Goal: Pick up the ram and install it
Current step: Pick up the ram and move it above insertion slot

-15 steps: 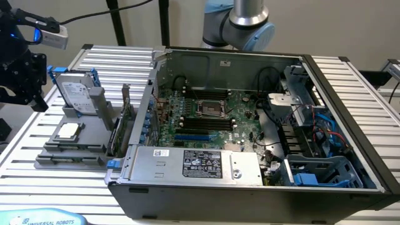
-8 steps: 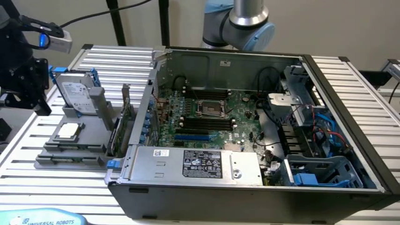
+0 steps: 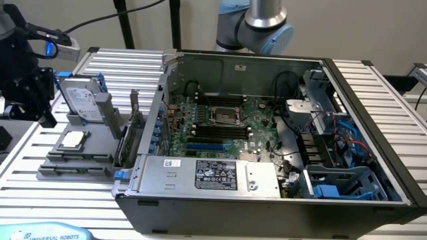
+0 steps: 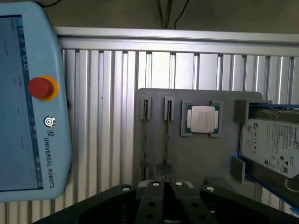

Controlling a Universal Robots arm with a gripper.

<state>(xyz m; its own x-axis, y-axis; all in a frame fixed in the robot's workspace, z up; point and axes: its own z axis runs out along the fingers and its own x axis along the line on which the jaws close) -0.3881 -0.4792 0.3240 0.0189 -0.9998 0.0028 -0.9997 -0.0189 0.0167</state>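
The end effector (image 4: 165, 183) is clenched. The ram (image 4: 167, 135) stands on edge in the grey fixture (image 4: 205, 158) directly ahead, with its long axis aligned to the end effector's centreline.

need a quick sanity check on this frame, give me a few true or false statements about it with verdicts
1. The gripper is shut. True.
2. The processor chip sits in the motherboard socket. False: it lies in the grey fixture, outside the computer case.
3. The computer case is open, with the motherboard showing. True.
4. The teach pendant has a green button. False: its button is red.
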